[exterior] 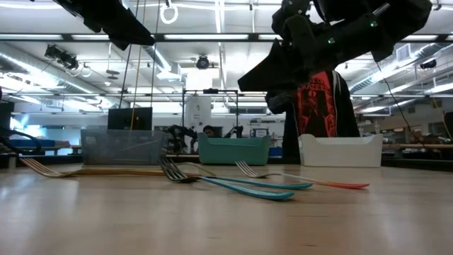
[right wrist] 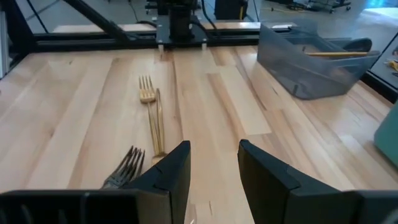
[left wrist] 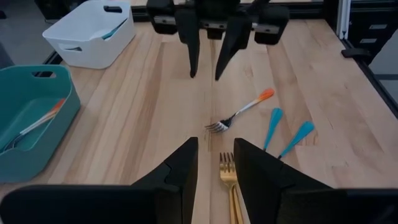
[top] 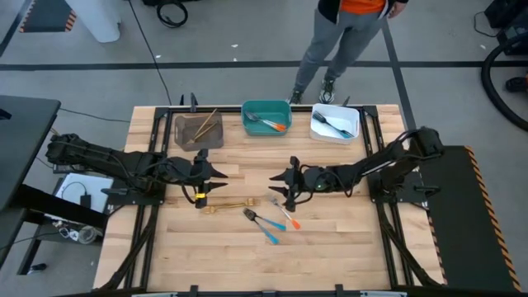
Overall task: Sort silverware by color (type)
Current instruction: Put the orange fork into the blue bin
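Five pieces of silverware lie flat on the wooden table. Two gold forks are nearest my left gripper. Two blue-handled forks (top: 262,223) (exterior: 233,185) and an orange-handled fork (top: 285,214) (left wrist: 244,111) lie to their right. My left gripper (top: 221,181) (left wrist: 216,162) hovers open just beyond the gold forks' left part. My right gripper (top: 274,186) (right wrist: 214,168) hovers open above the table, facing the left one, on the far side of the orange-handled fork. Neither touches anything.
Along the far edge stand three bins. The grey bin (top: 198,129) (right wrist: 317,62) holds gold pieces, the teal bin (top: 266,118) holds orange-handled ones, and the white bin (top: 334,124) holds dark ones. A person (top: 342,41) stands beyond the far edge. Bare wood spreads toward the near edge.
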### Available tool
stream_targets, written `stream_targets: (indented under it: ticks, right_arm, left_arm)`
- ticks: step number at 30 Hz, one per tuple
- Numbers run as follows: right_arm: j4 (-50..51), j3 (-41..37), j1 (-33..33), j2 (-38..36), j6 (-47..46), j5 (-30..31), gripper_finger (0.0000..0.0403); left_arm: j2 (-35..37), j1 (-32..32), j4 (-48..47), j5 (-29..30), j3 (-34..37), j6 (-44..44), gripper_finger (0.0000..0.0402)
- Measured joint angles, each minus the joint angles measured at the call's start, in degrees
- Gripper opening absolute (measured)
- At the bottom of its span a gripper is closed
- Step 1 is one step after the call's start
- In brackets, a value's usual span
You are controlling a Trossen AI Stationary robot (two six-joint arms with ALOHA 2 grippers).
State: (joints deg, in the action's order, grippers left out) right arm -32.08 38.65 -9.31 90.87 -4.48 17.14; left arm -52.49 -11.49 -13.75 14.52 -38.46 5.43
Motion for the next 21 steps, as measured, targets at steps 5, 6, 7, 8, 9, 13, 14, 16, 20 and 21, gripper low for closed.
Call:
stream_targets:
  ticks: [5, 6, 7, 8, 9, 13, 14, 16, 20, 21]
  right_arm:
    - [0.2, 1.7, -0.5, 2.3, -0.4, -0.2, 0.014]
    - [0.0, 2.3, -0.6, 3.0, -0.5, -0.2, 0.014]
    - [-0.1, 2.5, -0.8, 3.3, -0.5, -0.2, 0.014]
    - [0.1, 2.8, -0.9, 3.6, -0.4, -0.2, 0.014]
    - [0.1, 3.4, -0.9, 4.1, -0.3, -0.2, 0.014]
    - [0.0, 4.5, -1.2, 5.3, -0.3, -0.2, 0.014]
    - [-0.2, 4.6, -1.2, 5.4, -0.4, -0.3, 0.014]
    - [0.2, 4.7, -1.2, 5.7, -0.4, -0.3, 0.014]
    - [3.4, 6.6, -1.3, 6.9, -0.5, -0.3, 0.014]
    - [4.3, 7.4, -1.4, 7.4, -0.5, -0.3, 0.014]
  left_arm:
    - [0.0, 0.0, 0.2, 0.0, 0.0, 0.0, 0.0112]
    - [0.0, 0.0, 0.0, 0.0, 0.0, 0.0, 0.0112]
    - [0.0, 0.0, -0.1, 0.0, 0.0, 0.0, 0.0112]
    - [0.0, 0.0, 0.1, 0.0, 0.0, 0.0, 0.0112]
    - [0.0, 0.0, 0.2, 0.0, 0.0, 0.0, 0.0112]
    - [0.0, 0.0, 0.0, 0.0, 0.0, 0.0, 0.0112]
    - [0.0, 0.0, 0.0, 0.0, 0.0, 0.0, 0.0112]
    - [0.0, 0.0, 0.1, 0.0, 0.0, 0.0, 0.0112]
    - [0.0, 0.0, 0.2, 0.0, 0.0, 0.0, 0.0112]
    - [0.0, 0.0, 0.1, 0.0, 0.0, 0.0, 0.0112]
